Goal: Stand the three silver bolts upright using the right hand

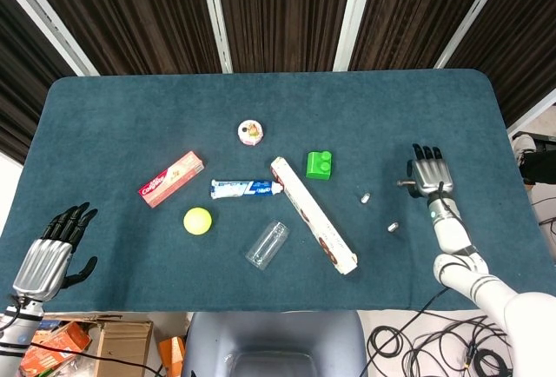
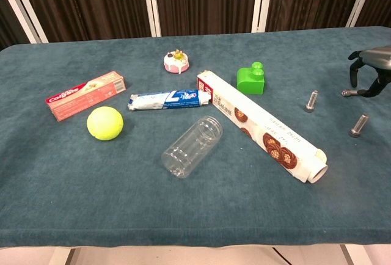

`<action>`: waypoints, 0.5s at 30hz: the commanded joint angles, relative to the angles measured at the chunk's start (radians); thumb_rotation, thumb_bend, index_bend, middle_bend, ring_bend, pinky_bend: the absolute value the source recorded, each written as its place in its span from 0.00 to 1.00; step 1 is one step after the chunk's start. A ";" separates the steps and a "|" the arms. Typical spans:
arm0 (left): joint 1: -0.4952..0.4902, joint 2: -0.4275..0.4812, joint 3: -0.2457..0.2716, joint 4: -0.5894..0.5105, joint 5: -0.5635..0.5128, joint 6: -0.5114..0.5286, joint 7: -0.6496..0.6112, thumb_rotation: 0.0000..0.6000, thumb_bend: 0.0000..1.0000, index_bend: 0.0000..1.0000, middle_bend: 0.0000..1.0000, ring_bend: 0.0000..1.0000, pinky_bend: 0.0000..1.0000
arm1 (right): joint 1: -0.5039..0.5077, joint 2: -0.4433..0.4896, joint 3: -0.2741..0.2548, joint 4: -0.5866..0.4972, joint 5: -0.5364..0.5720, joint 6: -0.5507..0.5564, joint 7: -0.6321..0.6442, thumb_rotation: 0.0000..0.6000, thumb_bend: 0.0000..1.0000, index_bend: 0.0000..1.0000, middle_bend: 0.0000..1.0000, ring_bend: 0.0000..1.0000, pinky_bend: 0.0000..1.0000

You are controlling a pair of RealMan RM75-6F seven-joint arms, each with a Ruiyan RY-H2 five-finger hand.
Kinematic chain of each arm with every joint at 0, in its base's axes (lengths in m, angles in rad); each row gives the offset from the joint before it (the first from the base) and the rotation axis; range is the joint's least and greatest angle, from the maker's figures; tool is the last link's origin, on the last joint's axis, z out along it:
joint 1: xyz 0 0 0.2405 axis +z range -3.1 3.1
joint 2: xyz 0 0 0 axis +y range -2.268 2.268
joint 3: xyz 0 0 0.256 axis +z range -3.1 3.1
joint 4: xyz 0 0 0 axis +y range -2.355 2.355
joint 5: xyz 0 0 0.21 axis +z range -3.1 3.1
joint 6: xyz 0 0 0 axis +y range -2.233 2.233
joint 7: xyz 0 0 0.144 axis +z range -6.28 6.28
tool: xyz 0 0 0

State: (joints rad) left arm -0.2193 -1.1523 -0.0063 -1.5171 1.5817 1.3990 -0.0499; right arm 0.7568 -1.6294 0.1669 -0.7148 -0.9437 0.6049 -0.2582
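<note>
Head view: the right hand point(image 1: 429, 174) sits at about 3 o'clock on the blue worktop point(image 1: 130, 108), palm down, fingers point(image 1: 423, 152) slightly apart and pointing to 12 o'clock. In the chest view the same hand point(image 2: 369, 69) shows at the right edge with its fingers point(image 2: 353, 76) curved downward over the third bolt point(image 2: 346, 93), which lies flat; whether they touch it cannot be told. The first bolt point(image 1: 366, 196) and the second bolt point(image 1: 393, 227) stand at roughly 9 and 8 o'clock from the right hand, apart from it; in the chest view both appear upright, head down on the cloth, point(image 2: 311, 101) and point(image 2: 359, 125).

The left hand point(image 1: 48, 257) hovers over the worktop's 8 o'clock corner, fingers point(image 1: 68, 221) spread and holding nothing.

Other items noted: green block point(image 1: 319, 165) near centre; long biscuit box point(image 1: 313, 214) lying diagonally at its 7 o'clock; toothpaste tube point(image 1: 246, 188) touching the box's upper end; red toothpaste carton point(image 1: 171, 179); yellow ball point(image 1: 197, 221); clear jar point(image 1: 267, 244) on its side; small toy cake point(image 1: 250, 132) at 12 o'clock.
</note>
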 commanded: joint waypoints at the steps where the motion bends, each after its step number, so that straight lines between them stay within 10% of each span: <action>1: 0.001 0.001 0.000 0.000 0.000 0.003 -0.001 1.00 0.36 0.00 0.00 0.00 0.12 | 0.000 -0.015 0.001 0.025 -0.010 -0.010 0.006 1.00 0.34 0.48 0.02 0.00 0.03; 15: 0.002 0.003 -0.001 0.001 -0.001 0.005 -0.005 1.00 0.36 0.00 0.00 0.00 0.12 | -0.004 -0.046 0.016 0.095 -0.035 -0.044 0.025 1.00 0.33 0.53 0.02 0.00 0.03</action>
State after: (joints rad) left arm -0.2176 -1.1498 -0.0071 -1.5163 1.5804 1.4044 -0.0553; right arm 0.7533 -1.6752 0.1822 -0.6198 -0.9781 0.5610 -0.2332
